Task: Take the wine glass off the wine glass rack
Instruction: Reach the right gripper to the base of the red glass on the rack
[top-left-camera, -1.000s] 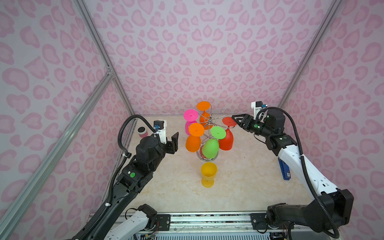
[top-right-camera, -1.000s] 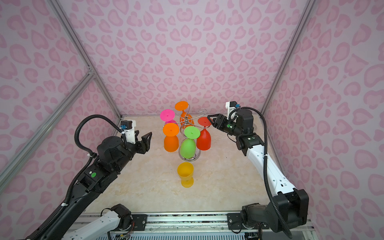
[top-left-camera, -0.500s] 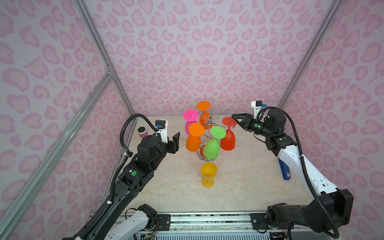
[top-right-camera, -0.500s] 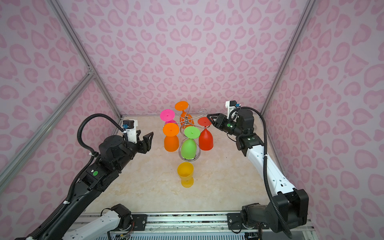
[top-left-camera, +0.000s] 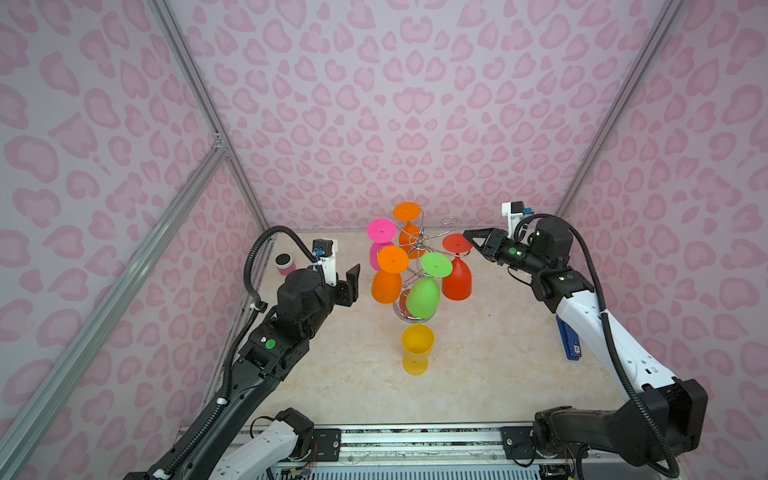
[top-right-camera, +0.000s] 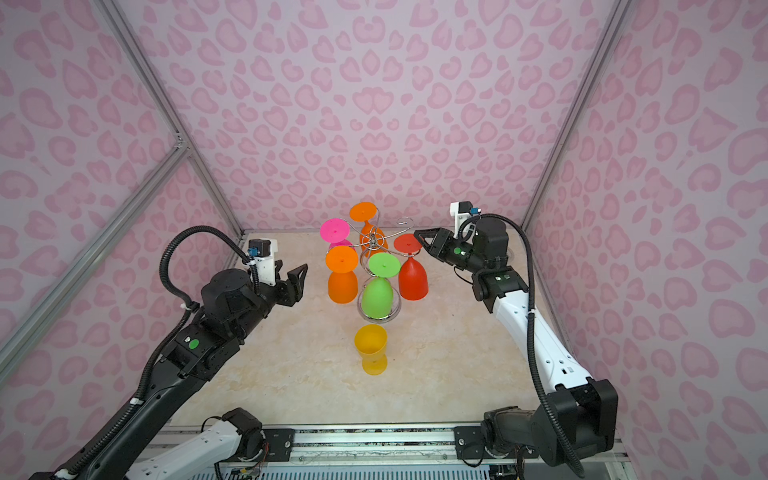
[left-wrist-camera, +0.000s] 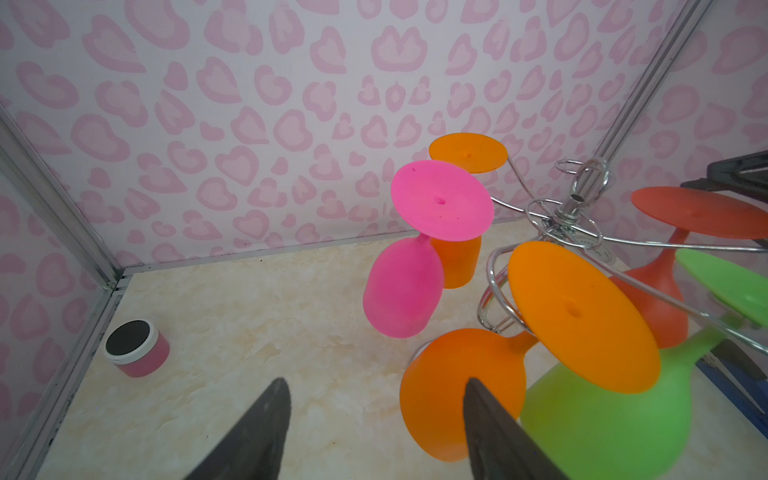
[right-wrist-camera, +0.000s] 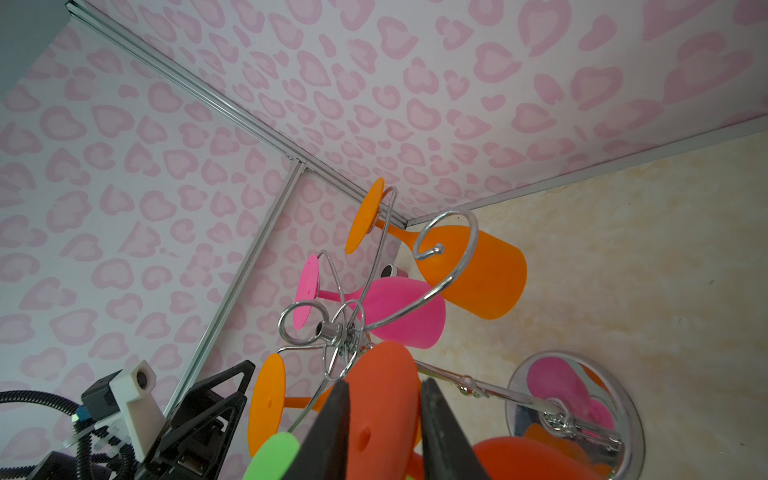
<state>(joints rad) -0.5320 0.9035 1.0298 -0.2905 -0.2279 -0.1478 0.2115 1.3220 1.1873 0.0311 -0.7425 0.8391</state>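
Reaching at: the flat round foot of the red plastic wine glass, with my right gripper just beside it.
Right fingers: in the right wrist view one black finger sits on each side of the red foot. I cannot tell if they pinch it or only sit beside it.
Red glass place: hanging upside down, bowl down, on the right side of the tall shiny wire wine glass rack.
Rack place: standing mid-table on the pale marble table, toward the far wall, on its round mirror base.
Left fingers: my left gripper is spread apart with nothing in it. It is left of the rack, near the orange plastic wine glass but apart from it.
Also hanging: a pink plastic wine glass at far left, a far orange wine glass, and a green plastic wine glass on the near side.
Off the rack: a yellow plastic wine glass stands upright on the table, just near of the rack.
Corner: a small pink jar with a black lid, far left.
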